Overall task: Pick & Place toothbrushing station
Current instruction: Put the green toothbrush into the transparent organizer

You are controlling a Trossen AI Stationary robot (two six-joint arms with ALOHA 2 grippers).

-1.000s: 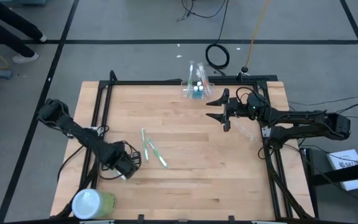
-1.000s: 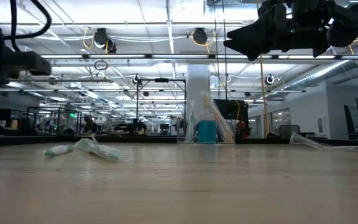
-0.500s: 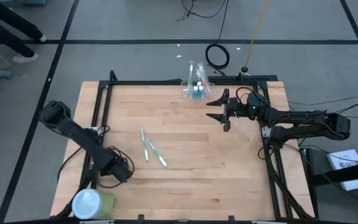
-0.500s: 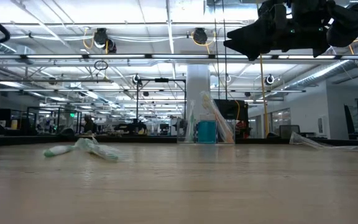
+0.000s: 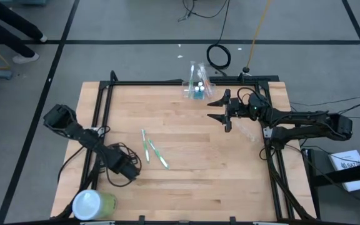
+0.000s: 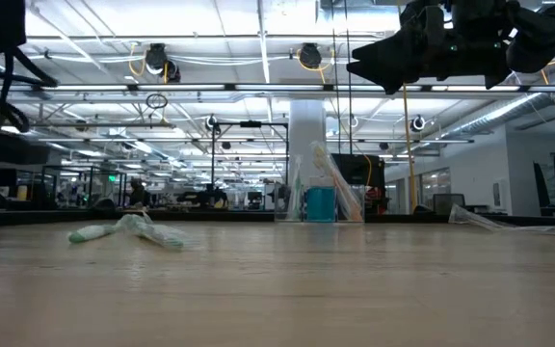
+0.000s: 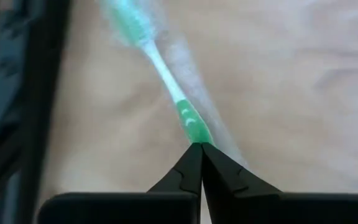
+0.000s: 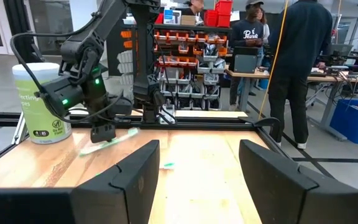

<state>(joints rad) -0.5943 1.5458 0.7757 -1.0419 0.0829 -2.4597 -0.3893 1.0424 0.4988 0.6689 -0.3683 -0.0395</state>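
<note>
Wooden worktop (image 5: 217, 175) in a black frame, on a grey floor with black tape lines; open hall with ceiling lights and shelving beyond.

Toothbrushing station (image 5: 196, 83): clear low-walled holder standing at the far edge of the worktop, just right of the middle, with clear-wrapped items rising out of it. In the low view it (image 6: 320, 198) stood upright on the far edge, a blue part showing through its wall.

Left tool (image 5: 129, 170): low over the worktop near the left edge, toward the near left corner. Fingers (image 7: 185, 171) pressed together, clenched on the tip of a green toothbrush (image 7: 190, 121) in clear wrap, which ran straight out ahead of them over the wood.

Two more wrapped green toothbrushes (image 5: 150, 150): lying side by side on the wood left of centre, just beside the left tool.

Right tool (image 5: 218, 110): held above the worktop near the far right corner, just beside the station and apart from it. Fingers (image 8: 126, 171) spread wide, nothing between them.

Green cylinder (image 5: 94, 204) with white lid: at the near left corner.

Persons (image 8: 294, 56): standing beyond the worktop in the right wrist view.
</note>
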